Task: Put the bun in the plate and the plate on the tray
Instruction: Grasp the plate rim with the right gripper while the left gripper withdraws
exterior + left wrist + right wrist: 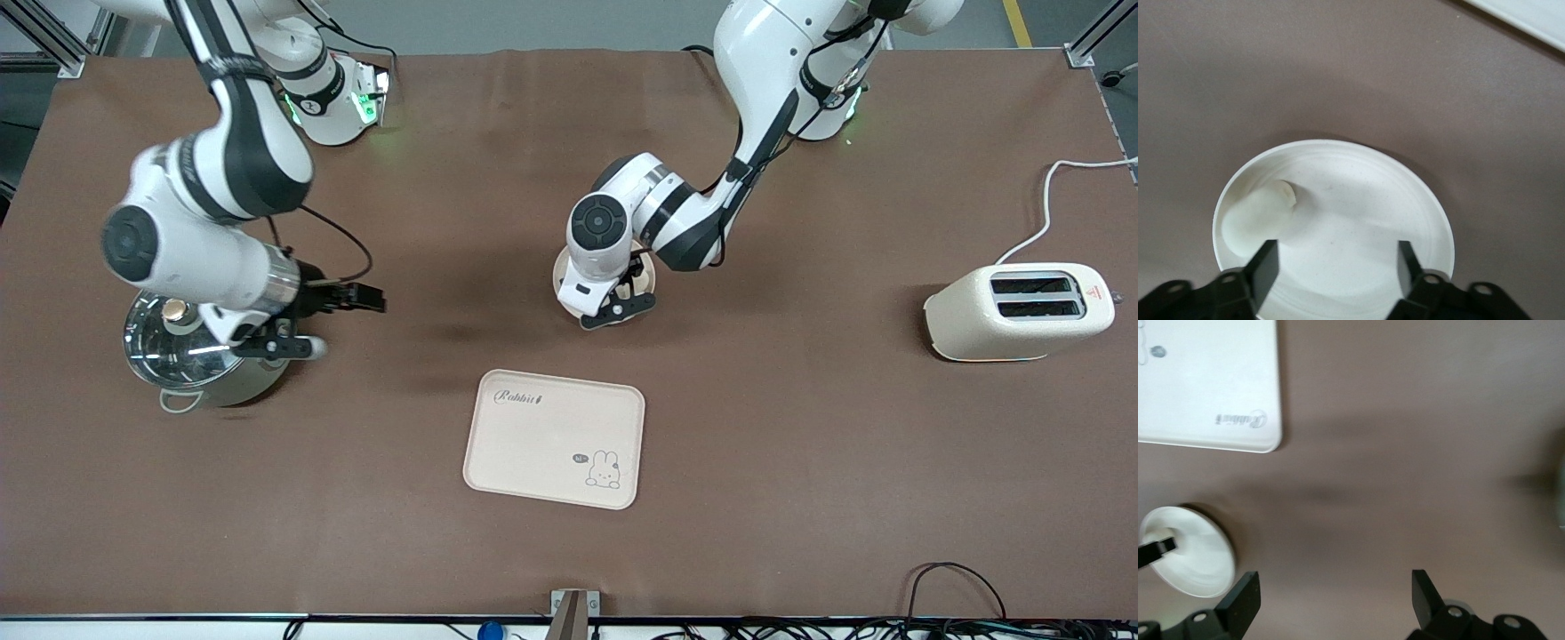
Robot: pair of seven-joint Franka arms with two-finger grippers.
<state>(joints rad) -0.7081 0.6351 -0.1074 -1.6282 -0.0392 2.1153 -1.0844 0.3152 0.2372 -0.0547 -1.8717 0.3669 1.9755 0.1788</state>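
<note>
The round cream plate sits mid-table, farther from the front camera than the tray. In the front view only its rim shows under the left arm's hand. The small white bun lies in the plate near the rim, free of the fingers. My left gripper hangs open low over the plate, one finger beside the bun. In the front view the left gripper covers the bun. My right gripper stands open over bare table next to the pot. The right wrist view shows the tray and plate.
A steel pot with a glass lid stands at the right arm's end, partly under that arm. A cream toaster with a white cord sits at the left arm's end. Cables run along the table's front edge.
</note>
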